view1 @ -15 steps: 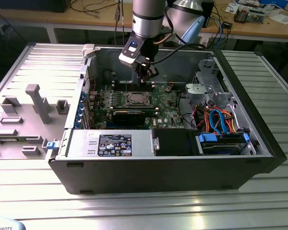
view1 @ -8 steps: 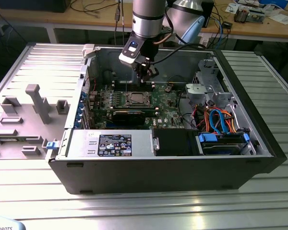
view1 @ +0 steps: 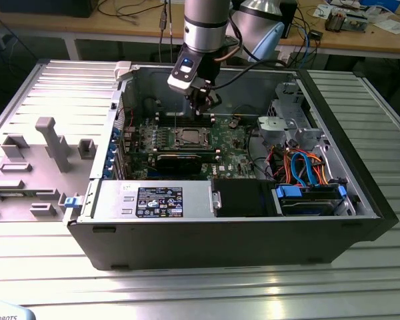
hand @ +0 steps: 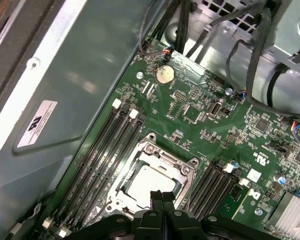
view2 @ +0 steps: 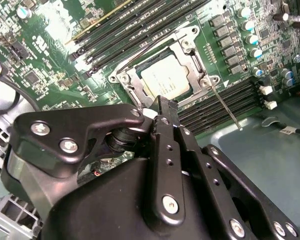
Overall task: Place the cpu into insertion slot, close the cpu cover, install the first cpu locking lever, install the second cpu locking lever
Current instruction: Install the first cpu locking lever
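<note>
We saw the open black metal case (view1: pixel 220 243) lying on the ribbed metal counter (view1: pixel 187 293), with its green circuit board (view1: pixel 235 143) inside. In the board's square, silver-rimmed insertion slot (view1: pixel 176 139) lay the cpu (view2: pixel 165 82), flat and dull grey. The thin cpu cover (hand: pixel 165 159) framed it, seemingly folded down. One wire-thin locking lever (view2: pixel 225 106) angled away from the slot's corner. The black claw (hand: pixel 162 195) hung just above the chip, fingers pressed together, empty.
</note>
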Tool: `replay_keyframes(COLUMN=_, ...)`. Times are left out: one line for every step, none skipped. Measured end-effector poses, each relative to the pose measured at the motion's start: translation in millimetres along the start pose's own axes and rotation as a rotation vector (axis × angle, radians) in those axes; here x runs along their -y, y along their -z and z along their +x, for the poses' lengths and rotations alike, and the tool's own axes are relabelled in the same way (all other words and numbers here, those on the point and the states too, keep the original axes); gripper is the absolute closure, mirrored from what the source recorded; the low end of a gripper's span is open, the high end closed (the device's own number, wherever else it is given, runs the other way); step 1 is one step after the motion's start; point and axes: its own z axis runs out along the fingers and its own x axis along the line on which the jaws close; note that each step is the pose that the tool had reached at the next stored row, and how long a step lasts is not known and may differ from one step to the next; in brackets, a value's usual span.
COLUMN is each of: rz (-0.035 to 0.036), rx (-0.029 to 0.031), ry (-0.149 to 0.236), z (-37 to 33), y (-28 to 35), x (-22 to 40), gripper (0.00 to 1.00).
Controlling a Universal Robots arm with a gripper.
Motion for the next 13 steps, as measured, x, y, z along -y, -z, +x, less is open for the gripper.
replay_keyframes(rz=-0.0001, rx=0.0003, ry=0.017, z=0.0, y=0.0, x=0.0, gripper=0.89)
replay_keyframes(rz=-0.0004, rx=0.0008, ry=0.048, z=0.0, y=0.0, x=0.0, gripper=0.89)
replay_keyframes(rz=-0.0004, rx=0.001, ry=0.06, z=0.2, y=0.0, x=0.2, gripper=0.89)
replay_keyframes(rz=-0.0007, rx=0.0011, ry=0.066, z=0.4, y=0.0, x=0.5, gripper=0.89)
replay_keyframes(rz=-0.0014, rx=0.0017, ry=0.071, z=1.4, y=-0.1, x=2.1, gripper=0.89)
replay_keyframes(rz=-0.0036, rx=0.0028, ry=0.072, z=2.9, y=-0.1, x=4.9, gripper=0.89)
replay_keyframes(rz=-0.0062, rx=0.0042, ry=0.071, z=3.9, y=-0.2, x=6.6, gripper=0.89)
replay_keyframes(rz=-0.0097, rx=0.0055, ry=0.072, z=4.8, y=-0.2, x=8.3, gripper=0.89)
replay_keyframes(rz=-0.0107, rx=0.0057, ry=0.073, z=4.9, y=-0.2, x=8.5, gripper=0.89)
replay_keyframes(rz=-0.0116, rx=0.0061, ry=0.08, z=4.8, y=-0.2, x=8.6, gripper=0.89)
replay_keyframes(rz=-0.0123, rx=0.0065, ry=0.091, z=4.7, y=-0.3, x=8.6, gripper=0.89)
replay_keyframes(rz=-0.013, rx=0.0072, ry=0.117, z=4.6, y=-0.3, x=8.6, gripper=0.89)
replay_keyframes(rz=-0.0135, rx=0.0076, ry=0.136, z=4.7, y=-0.3, x=8.7, gripper=0.89)
